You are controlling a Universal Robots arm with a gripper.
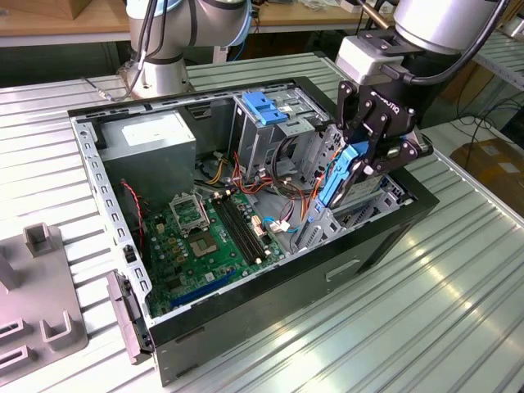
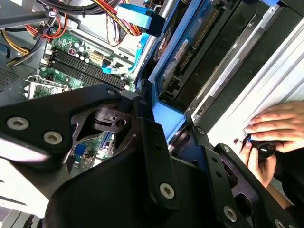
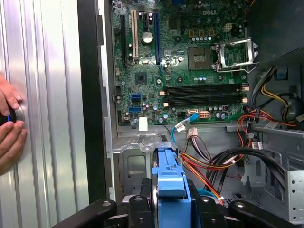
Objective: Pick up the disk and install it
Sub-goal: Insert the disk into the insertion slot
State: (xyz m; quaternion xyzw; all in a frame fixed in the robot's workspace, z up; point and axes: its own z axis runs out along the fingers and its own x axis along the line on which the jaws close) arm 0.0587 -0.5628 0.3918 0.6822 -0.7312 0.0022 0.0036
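A ribbed metal desk (image 1: 409, 311) carries an open black computer case (image 1: 270, 303) lying on its side, its inside facing up. The robot arm (image 1: 442, 24) reaches in from the exterior view's right, over the case's far right end. Inside the case, a grey power-supply box (image 1: 151, 139) sits in the corner on the exterior view's left, near the arm's base. Just beside it lies the green motherboard (image 1: 205, 246), which covers part of the floor of the case. A metal drive cage (image 1: 266, 110) with a blue handle on top stands between the power supply and the arm's wrist. On the desk at the exterior view's left rests a grey fixture (image 1: 41, 286), apart from the case. The jaws are closed on the disk (image 1: 340, 176), gripping it by its blue carrier rails. The disk is held on edge and tilted above the bay at the case's right end, just beside the drive cage. In the first wrist view the disk's blue rail (image 3: 170, 180) sits between the black fingers, over red, orange and black cables (image 3: 213, 161). In the second wrist view a person's hand (image 2: 278, 126) rests on the desk outside the case wall, touching a small dark object (image 2: 262, 150).
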